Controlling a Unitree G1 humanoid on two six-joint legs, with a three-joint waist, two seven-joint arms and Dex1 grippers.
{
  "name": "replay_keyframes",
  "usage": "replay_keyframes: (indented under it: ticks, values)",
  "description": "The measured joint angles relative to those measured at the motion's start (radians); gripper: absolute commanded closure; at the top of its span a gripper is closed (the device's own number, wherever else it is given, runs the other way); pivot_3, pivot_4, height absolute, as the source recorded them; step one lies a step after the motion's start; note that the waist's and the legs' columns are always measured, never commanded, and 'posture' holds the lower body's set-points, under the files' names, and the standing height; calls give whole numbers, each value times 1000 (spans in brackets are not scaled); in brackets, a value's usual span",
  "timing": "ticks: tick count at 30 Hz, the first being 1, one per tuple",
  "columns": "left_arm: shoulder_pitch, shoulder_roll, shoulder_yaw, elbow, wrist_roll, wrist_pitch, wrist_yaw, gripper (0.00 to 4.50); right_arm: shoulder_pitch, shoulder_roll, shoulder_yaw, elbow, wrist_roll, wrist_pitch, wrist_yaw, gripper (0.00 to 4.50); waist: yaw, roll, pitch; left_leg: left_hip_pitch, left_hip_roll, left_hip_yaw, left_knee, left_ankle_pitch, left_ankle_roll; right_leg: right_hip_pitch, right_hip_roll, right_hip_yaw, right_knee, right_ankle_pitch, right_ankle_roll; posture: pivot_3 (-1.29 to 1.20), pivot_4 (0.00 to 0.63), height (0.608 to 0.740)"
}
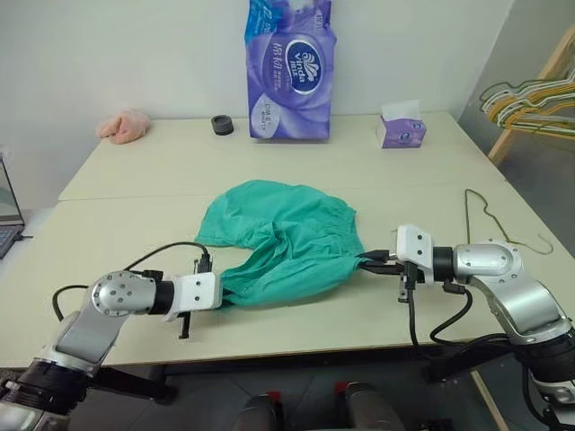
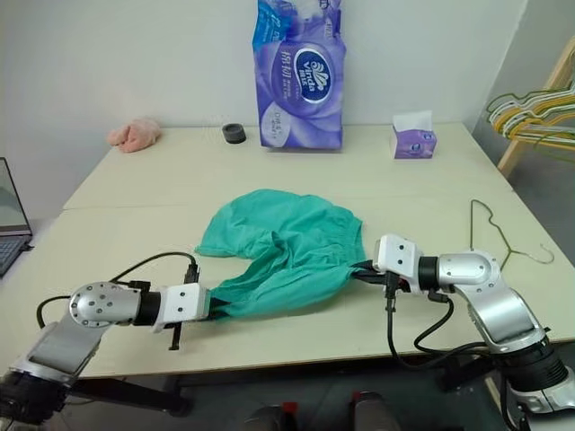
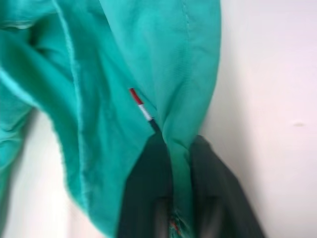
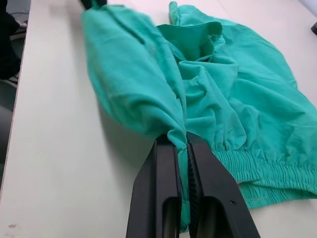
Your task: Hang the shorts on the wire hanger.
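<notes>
Shorts [image 1: 286,235] of teal-green cloth lie wrinkled on the near half of the pale counter [image 1: 135,171], strung between the two arms close to its front edge. The left pincer [image 2: 214,308] is clamped on a fold at one end of the cloth, and the right pincer [image 2: 362,270] is clamped on the gathered cloth at the other end, beside the elastic waistband. Bare counter lies open behind the shorts up to the far wall, and more lies open to the left of the cloth. The wire hanger [image 1: 499,220] rests flat near the counter's right edge, well apart from the shorts and just beyond the right arm. Along the far edge stand a purple tissue pack [image 1: 289,67] with a white swirl logo and small print too fine to read, a small purple tissue box [image 1: 402,130], a dark round object [image 1: 222,124] and a pink cloth lump [image 1: 123,126]. A small red, white and dark striped tag [image 3: 142,109] shows on the cloth by the left pincer's fingers [image 3: 218,198]. A rack of hangers [image 1: 530,99] is cut off at the right, and a laptop [image 1: 9,211] at the left.
</notes>
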Motion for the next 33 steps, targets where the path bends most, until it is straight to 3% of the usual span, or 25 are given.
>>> replay_keyframes:
  ticks: [4,8,9,12,14,15,17,19,22,24,26,27,29,31,33]
  values:
    - [-109,76,19,-32,-115,189,-127,4483,3,-114,-39,-73,109,88,103,4500,-2,-1,3,-6,-1,1,1,0,0,-5,0,0,0,0,1,-169,89,740]
    - [-287,150,3,-62,-240,426,-330,4483,-108,-185,-62,-68,191,181,194,4500,-10,0,4,-11,-1,2,2,0,0,-9,2,0,0,1,2,-157,76,740]
    - [-367,129,-27,-7,-222,426,-359,4483,-165,-183,-47,-21,185,187,217,4500,-9,0,3,-11,-1,1,2,0,0,-9,2,-1,0,1,2,-155,73,740]
    - [-673,-81,-126,338,-97,361,-332,4483,-423,-85,58,296,83,151,260,4500,-6,-3,3,-7,-3,4,4,3,4,-4,3,-1,0,6,5,-154,64,740]
    - [-901,-243,-201,689,43,239,-155,4483,-675,48,147,680,-59,29,205,4500,-7,-4,4,-8,-4,4,4,6,5,-6,4,1,-2,11,6,-162,60,740]
    - [-1042,-322,-247,895,155,148,46,4483,-848,129,205,937,-179,-92,98,4500,-16,-5,4,-14,-2,4,4,7,3,-14,2,3,-1,12,5,-167,59,740]
    - [-1187,-356,-292,1070,273,54,310,4483,-1020,190,262,1174,-315,-255,-60,4500,-29,-6,3,-29,-4,7,3,12,-5,-32,0,6,6,16,-1,-177,60,740]
    - [-1353,-341,-320,1207,394,-14,628,4483,-1196,235,323,1374,-473,-422,-325,4500,-53,-8,2,-55,-5,13,4,18,-19,-67,-7,19,17,15,-1,-175,57,740]
    - [-1573,-265,-368,1254,546,-106,975,4483,-1382,269,358,1480,-635,-604,-735,4500,-84,-9,2,-88,-8,23,0,19,-26,-114,-12,28,29,15,-1,-161,61,740]
    - [-1679,-197,-421,1244,654,-175,1140,4483,-1459,259,352,1492,-692,-708,-930,4500,-99,-8,1,-87,-10,22,-2,19,-26,-118,-13,27,30,14,-1,-150,63,740]
    - [-1708,-123,-464,1224,742,-242,1218,4483,-1472,238,328,1490,-709,-801,-1026,4500,-106,-8,0,-72,-12,21,-10,17,-22,-108,-14,28,28,11,2,-144,65,740]
    - [-1695,-97,-482,1224,776,-272,1232,4483,-1455,224,315,1490,-716,-840,-1046,4500,-109,-8,-1,-61,-16,21,-19,16,-21,-98,-17,27,24,5,10,-135,66,740]
    - [-1608,-70,-505,1213,807,-336,1183,4483,-1366,225,298,1486,-715,-906,-1028,4500,-111,-8,-1,-53,-20,24,-19,13,-17,-88,-18,28,25,-1,8,-131,67,740]
    - [-1488,-65,-510,1199,809,-391,1091,4483,-1249,249,290,1484,-703,-943,-960,4500,-114,-8,-1,-49,-22,24,-15,11,-14,-80,-18,27,26,0,7,-115,70,740]
    - [-1257,-48,-477,1142,732,-462,874,4483,-1050,283,287,1444,-660,-982,-793,4500,-119,-8,-1,-44,-23,25,-5,11,-7,-71,-18,28,27,6,10,-114,69,740]
